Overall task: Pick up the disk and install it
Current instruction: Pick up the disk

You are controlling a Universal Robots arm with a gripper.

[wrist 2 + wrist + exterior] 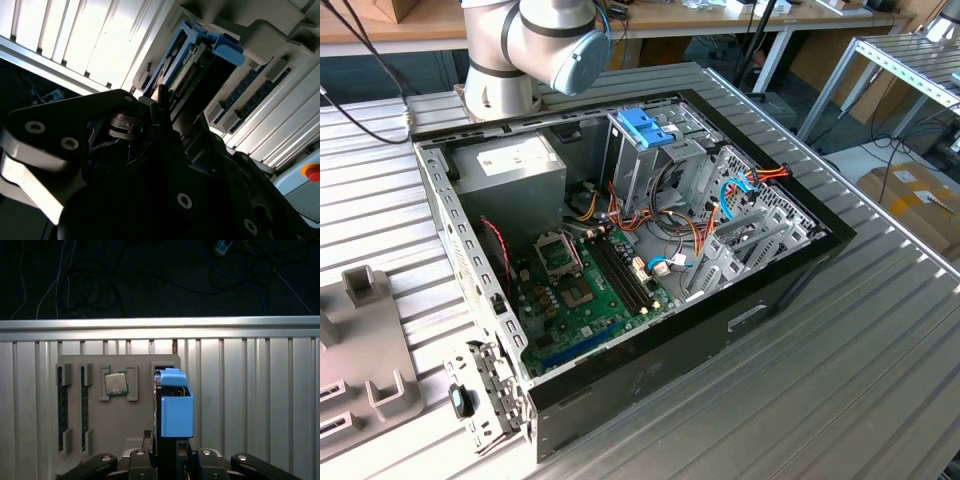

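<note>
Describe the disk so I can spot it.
In the first wrist view, a grey fixture tray lies on the ribbed metal table. The disk is held above it, in the gripper. Only it has a light-blue frame; the neighbouring chip lies flat and the memory sticks stand on edge.

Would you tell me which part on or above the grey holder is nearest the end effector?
The disk, in its light-blue frame, right at the end effector; the square chip and the two memory sticks sit farther off.
</note>
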